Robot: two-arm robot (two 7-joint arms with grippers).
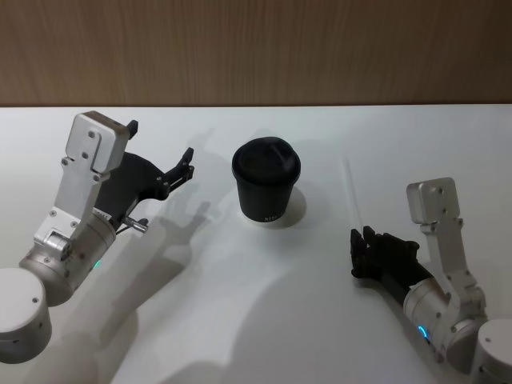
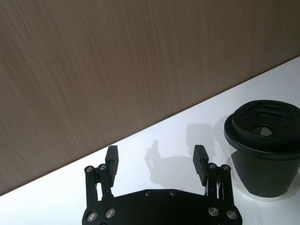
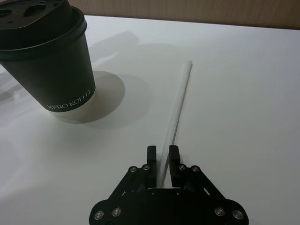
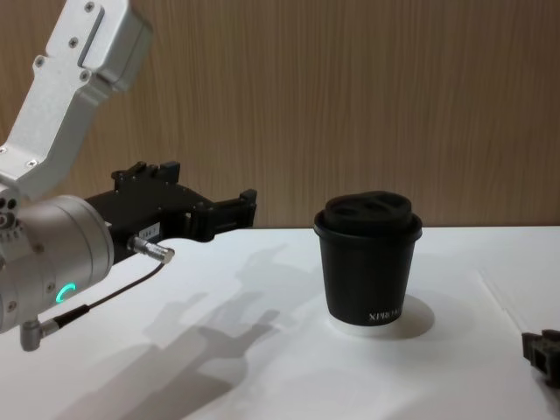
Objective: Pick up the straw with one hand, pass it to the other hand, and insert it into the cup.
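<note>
The right gripper point(image 3: 162, 158) sits low at the near right of the white desk point(image 1: 240, 320), its fingers drawn in narrow on either side of the near end of the straw point(image 3: 180, 101). The straw lies flat on the desk and runs straight away from the gripper toward the wood-panel wall point(image 1: 256, 48). To its left, and well apart from it, the black cup point(image 1: 266, 180) stands upright at the middle of the desk with its domed lid on and white lettering near its base. On the cup's far side, the left gripper point(image 2: 156, 153) hovers above the desk with its fingers spread wide and nothing between them, pointing toward the wall.
</note>
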